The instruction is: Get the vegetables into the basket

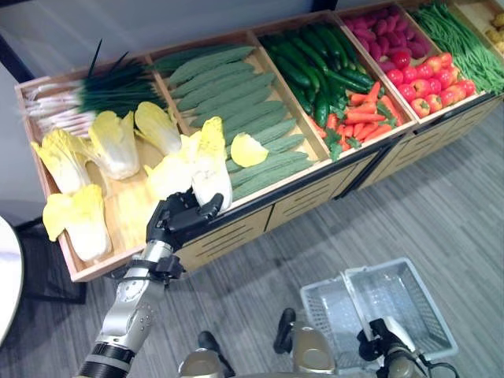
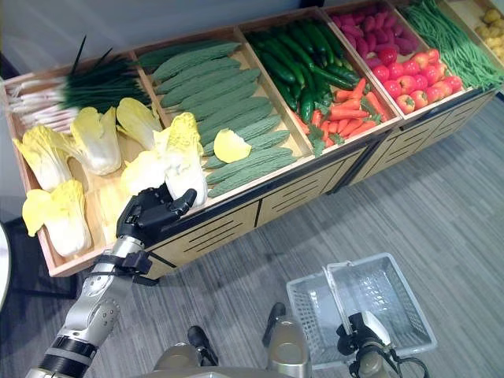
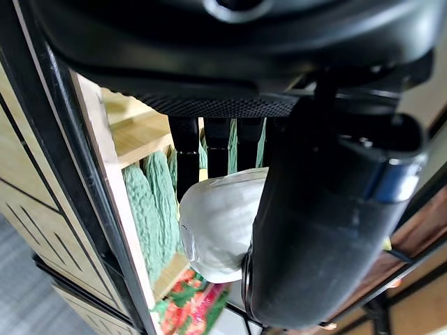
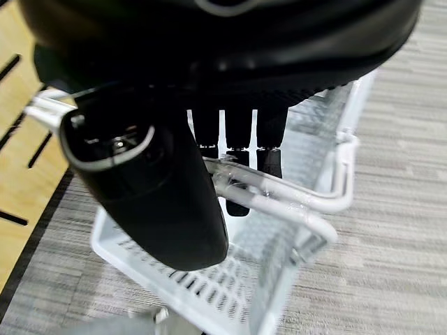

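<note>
A napa cabbage (image 1: 206,164) is held in my left hand above the wooden crate (image 1: 118,264), pale yellow leaves up and white base toward me. My left hand (image 1: 177,219) is at that base. In the left wrist view the white base (image 3: 220,223) sits between the straight thumb (image 3: 314,230) and the straight fingers (image 3: 183,157); the hand is closed around it. The white plastic basket (image 1: 435,303) stands on the floor at the lower right. My right hand (image 1: 384,339) is shut on its handle (image 4: 279,192), fingers curled over the bars.
Several more cabbages (image 1: 79,224) share the left crate with scallions (image 1: 87,98). Further right lie bitter gourds (image 1: 236,102), cucumbers (image 1: 315,63), carrots (image 1: 362,118), red apples (image 1: 429,79) and green beans (image 1: 465,39). Grey floor lies in front of the stand.
</note>
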Motion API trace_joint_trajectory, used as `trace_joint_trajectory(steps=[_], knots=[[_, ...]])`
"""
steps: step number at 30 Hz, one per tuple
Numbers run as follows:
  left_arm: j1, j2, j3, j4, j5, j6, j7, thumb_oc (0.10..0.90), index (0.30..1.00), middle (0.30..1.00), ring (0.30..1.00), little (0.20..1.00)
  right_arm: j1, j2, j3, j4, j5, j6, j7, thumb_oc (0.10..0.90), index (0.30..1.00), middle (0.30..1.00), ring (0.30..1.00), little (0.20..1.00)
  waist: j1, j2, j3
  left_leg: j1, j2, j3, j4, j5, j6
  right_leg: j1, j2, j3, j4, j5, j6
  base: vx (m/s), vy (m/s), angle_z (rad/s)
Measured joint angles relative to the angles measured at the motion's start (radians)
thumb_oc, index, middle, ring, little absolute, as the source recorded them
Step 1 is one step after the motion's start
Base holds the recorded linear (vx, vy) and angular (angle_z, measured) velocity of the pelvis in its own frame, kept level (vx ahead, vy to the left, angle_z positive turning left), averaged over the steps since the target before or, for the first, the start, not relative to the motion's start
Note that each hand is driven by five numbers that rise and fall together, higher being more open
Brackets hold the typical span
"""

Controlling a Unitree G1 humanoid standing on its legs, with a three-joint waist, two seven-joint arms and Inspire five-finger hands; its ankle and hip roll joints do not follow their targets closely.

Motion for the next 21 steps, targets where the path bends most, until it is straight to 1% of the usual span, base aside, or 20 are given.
trace_joint_trajectory(steps=[1,3,4,8,9,10,13,14,15,16,17,18,19,20,21], knots=[[-0.004,-0.005,0.007,0.0,0.003,0.0,0.0,0.4,0.3,0.3,0.3,0.3,0.005,0.0,0.0,-0.004,0.0,0.0,0.001,0.4,0.3,0.3,0.3,0.3,-0.001,0.0,0.0,0.003,0.017,0.004,0.009,0.0,-0.004,0.004,0.015,0.003,-0.006,-0.003,-0.003,0.03,-0.148,-0.22],[-0.004,-0.014,0.018,0.0,0.003,0.0,0.0,0.4,0.3,0.3,0.3,0.3,0.013,-0.002,0.0,-0.003,0.001,0.006,0.0,0.4,0.3,0.3,0.3,0.3,0.004,-0.002,-0.002,0.011,0.027,0.003,0.022,-0.002,-0.004,0.017,0.028,0.009,-0.03,-0.003,-0.012,0.02,-0.137,-0.21],[-0.005,-0.014,0.02,0.0,0.003,0.0,0.004,0.4,0.3,0.3,0.3,0.3,0.022,-0.004,0.0,-0.011,0.001,0.006,0.0,0.4,0.3,0.3,0.3,0.3,0.002,-0.002,-0.002,0.014,0.04,-0.007,0.032,-0.001,-0.004,0.027,0.041,0.012,-0.036,-0.002,-0.014,0.02,-0.157,-0.21],[-0.004,-0.022,0.017,0.0,0.003,0.0,0.009,0.4,0.3,0.3,0.3,0.3,0.03,-0.008,-0.004,-0.014,0.003,0.006,-0.001,0.4,0.3,0.3,0.3,0.3,-0.011,0.006,-0.01,0.016,0.057,-0.021,0.04,-0.001,-0.004,0.03,0.06,0.016,-0.038,-0.007,-0.025,0.02,-0.136,-0.09],[-0.004,-0.023,0.015,0.0,0.003,0.0,0.013,0.4,0.3,0.3,0.3,0.3,0.037,-0.013,-0.004,-0.023,0.003,0.006,-0.001,0.4,0.3,0.3,0.3,0.3,-0.022,0.013,-0.017,0.016,0.061,-0.021,0.04,-0.001,-0.004,0.03,0.065,0.017,-0.039,-0.009,-0.027,0.0,-0.128,-0.04],[-0.004,-0.024,0.016,0.0,0.003,0.0,0.014,0.4,0.3,0.3,0.3,0.3,0.04,-0.016,-0.004,-0.032,0.003,0.005,-0.001,0.4,0.3,0.3,0.3,0.3,-0.025,0.017,-0.019,0.016,0.062,-0.022,0.041,-0.001,-0.004,0.03,0.065,0.017,-0.04,-0.01,-0.027,0.01,-0.126,-0.06],[-0.008,-0.041,0.008,0.0,0.003,0.0,0.015,0.4,0.3,0.3,0.3,0.3,0.053,-0.03,-0.006,-0.036,0.006,0.002,-0.003,0.4,0.3,0.3,0.3,0.3,-0.035,0.042,-0.036,0.016,0.07,-0.026,0.048,0.0,-0.004,0.03,0.068,0.021,-0.037,-0.013,-0.029,0.01,-0.133,-0.04],[-0.008,-0.052,0.005,0.0,0.002,0.0,0.015,0.4,0.3,0.3,0.3,0.3,0.059,-0.033,-0.008,-0.036,0.008,0.002,-0.004,0.4,0.3,0.3,0.3,0.3,-0.04,0.047,-0.039,0.016,0.073,-0.031,0.053,0.0,-0.004,0.029,0.068,0.023,-0.037,-0.026,-0.025,0.04,-0.14,0.05],[-0.009,-0.053,-0.006,0.0,0.002,0.0,0.016,0.4,0.3,0.3,0.3,0.3,0.062,-0.032,-0.008,-0.029,0.01,0.002,-0.007,0.4,0.3,0.3,0.3,0.3,-0.042,0.049,-0.04,0.015,0.076,-0.045,0.067,0.0,-0.004,0.029,0.068,0.027,-0.035,-0.031,-0.026,-0.02,-0.101,-0.03],[-0.009,-0.05,-0.014,0.0,0.002,0.0,0.016,0.4,0.3,0.3,0.3,0.3,0.059,-0.031,-0.009,-0.02,0.011,0.0,-0.008,0.4,0.3,0.3,0.3,0.3,-0.037,0.049,-0.04,0.01,0.079,-0.063,0.096,0.0,-0.007,0.029,0.069,0.029,-0.031,-0.049,-0.042,-0.03,-0.026,-0.21],[-0.009,-0.045,-0.02,0.002,0.002,0.001,0.015,0.4,0.3,0.3,0.3,0.3,0.054,-0.028,-0.009,-0.007,0.011,-0.001,-0.008,0.4,0.3,0.3,0.3,0.3,-0.024,0.042,-0.041,0.0,0.086,-0.087,0.144,0.002,-0.01,0.031,0.068,0.045,-0.034,-0.049,-0.043,-0.02,0.047,-0.74],[-0.002,-0.048,-0.03,0.002,0.002,0.001,0.016,0.4,0.3,0.3,0.3,0.3,0.051,-0.04,-0.007,0.005,0.012,-0.008,-0.009,0.4,0.3,0.3,0.3,0.3,0.01,0.038,-0.044,-0.022,0.086,-0.199,0.216,0.006,-0.018,0.043,0.069,0.093,-0.052,-0.029,-0.058,0.05,0.052,-0.75],[0.0,-0.053,-0.037,0.001,0.004,0.001,0.015,0.4,0.3,0.3,0.3,0.3,0.042,-0.053,-0.006,0.005,0.012,-0.007,-0.014,0.4,0.3,0.3,0.3,0.3,0.0,0.041,-0.049,-0.036,0.074,-0.288,0.214,-0.016,-0.048,0.046,0.076,0.119,-0.068,-0.004,-0.054,0.07,0.076,-0.7],[-0.001,-0.059,-0.039,-0.006,0.004,0.001,0.015,0.4,0.3,0.3,0.3,0.3,0.031,-0.061,-0.008,0.007,0.016,-0.002,-0.022,0.4,0.3,0.3,0.3,0.3,0.002,0.048,-0.053,-0.05,0.037,-0.412,0.189,-0.051,-0.071,0.047,0.079,0.137,-0.101,0.016,-0.063,0.07,0.053,-0.54],[-0.008,-0.06,-0.046,-0.007,0.004,-0.003,0.013,0.4,0.3,0.3,0.3,0.3,0.016,-0.067,-0.008,0.015,0.027,-0.008,-0.022,0.4,0.3,0.3,0.3,0.3,0.023,0.045,-0.052,-0.04,-0.027,-0.564,0.092,-0.054,-0.076,0.04,0.08,0.178,-0.123,0.029,-0.062,0.05,0.04,-0.79]])
